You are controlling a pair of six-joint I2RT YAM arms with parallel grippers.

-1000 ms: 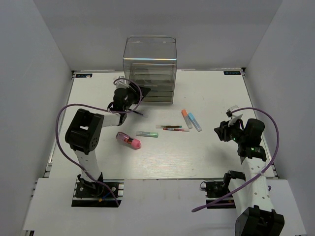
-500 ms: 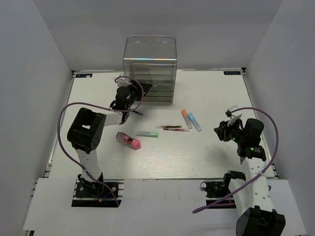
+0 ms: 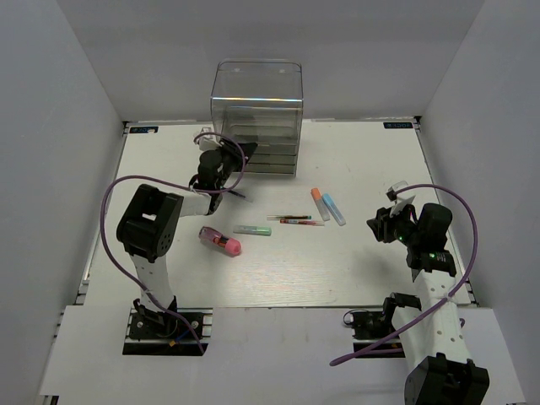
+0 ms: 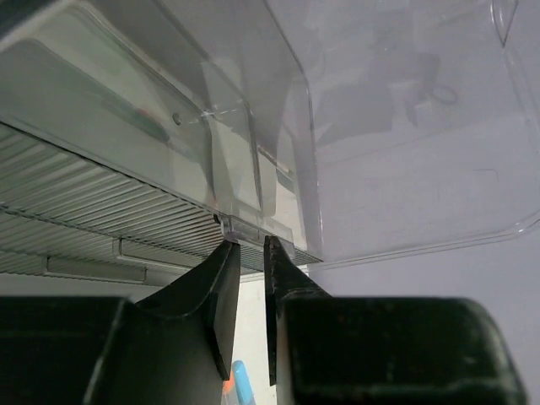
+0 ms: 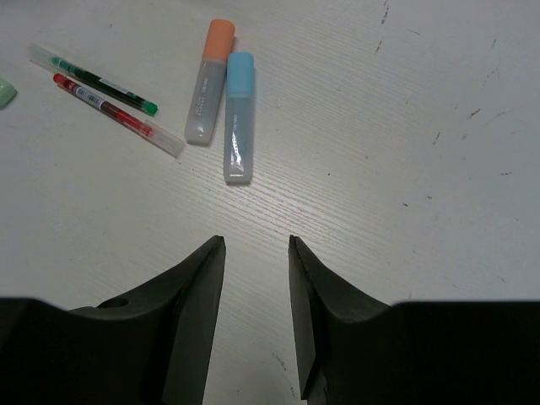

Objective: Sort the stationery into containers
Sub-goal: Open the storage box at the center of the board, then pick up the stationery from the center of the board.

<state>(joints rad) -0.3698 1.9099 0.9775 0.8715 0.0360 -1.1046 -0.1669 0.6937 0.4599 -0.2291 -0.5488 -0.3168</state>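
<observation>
Drawer pull: left gripper [image 4: 251, 246] at the cabinet [image 3: 257, 110] front
Jaws narrow, tips astride a drawer tab [image 4: 253, 229]; I cannot tell if they pinch it; pens [image 3: 295, 219] lie before the cabinet, thin ones parallel to its front; right gripper [image 5: 256, 245] half-wide, empty, nearer them.

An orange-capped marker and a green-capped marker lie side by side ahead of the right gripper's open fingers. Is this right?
Not quite. The one beside the orange-capped marker is the blue-capped marker, not green-capped, as the right wrist view shows. The rest holds.
</observation>
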